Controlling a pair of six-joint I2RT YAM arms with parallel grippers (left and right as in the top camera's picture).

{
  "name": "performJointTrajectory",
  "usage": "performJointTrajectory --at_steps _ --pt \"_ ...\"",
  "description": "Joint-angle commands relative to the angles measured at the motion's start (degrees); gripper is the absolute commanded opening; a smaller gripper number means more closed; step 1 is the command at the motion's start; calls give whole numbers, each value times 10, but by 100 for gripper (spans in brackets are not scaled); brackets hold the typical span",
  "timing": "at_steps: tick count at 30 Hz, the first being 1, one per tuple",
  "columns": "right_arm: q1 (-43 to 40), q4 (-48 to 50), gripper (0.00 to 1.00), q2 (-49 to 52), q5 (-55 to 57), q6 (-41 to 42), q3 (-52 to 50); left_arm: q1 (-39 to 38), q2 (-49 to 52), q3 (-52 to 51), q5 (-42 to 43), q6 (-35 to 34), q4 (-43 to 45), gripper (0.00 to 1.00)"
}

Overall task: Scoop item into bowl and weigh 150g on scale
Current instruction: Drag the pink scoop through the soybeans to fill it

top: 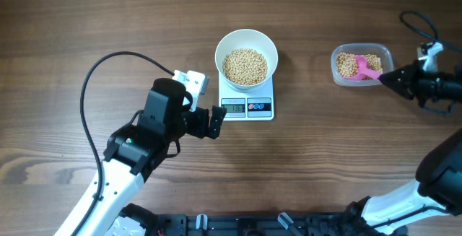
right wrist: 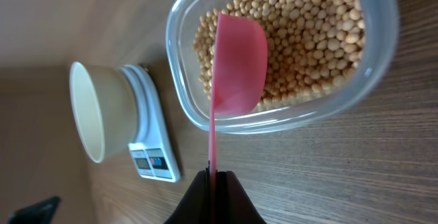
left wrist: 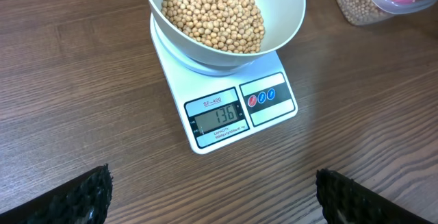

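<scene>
White bowl [top: 246, 39] of beans [top: 245, 66] sits on the scale [top: 247, 107]; the left gripper [top: 215, 120] gapes empty just beside it. Left wrist: the display [left wrist: 220, 118] reads 136. Right wrist: the right gripper [right wrist: 215, 177] is clamped on the pink scoop [right wrist: 236, 63], which lies in the tub [right wrist: 287, 119]. A small top-up scoop looks due next.

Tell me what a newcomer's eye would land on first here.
First, the white bowl heaped with tan beans, sitting on the small scale at mid-table, whose display reads 136. Next, the pink scoop at the far right, its handle pinched in the shut right pincer and its cup inside a clear tub of more beans.
</scene>
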Motion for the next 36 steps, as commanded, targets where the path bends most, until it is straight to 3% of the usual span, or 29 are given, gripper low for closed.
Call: performJointTrajectory --at_steps 1,16,22,26,36 --pt "-33 5 4 14 -94 -14 -15 0 -7 -2 2 7 1 100" --pt "-63 -3 4 14 -189 -14 -15 0 -7 -2 2 7 1 100" --pt "-63 -8 4 14 -178 -14 -15 0 -7 -2 2 7 1 100" --pt "-63 -13 4 14 -110 -10 -15 0 -7 -2 2 7 1 100" --pt "-63 -15 4 14 -109 -18 -15 0 -7 -2 2 7 1 100"
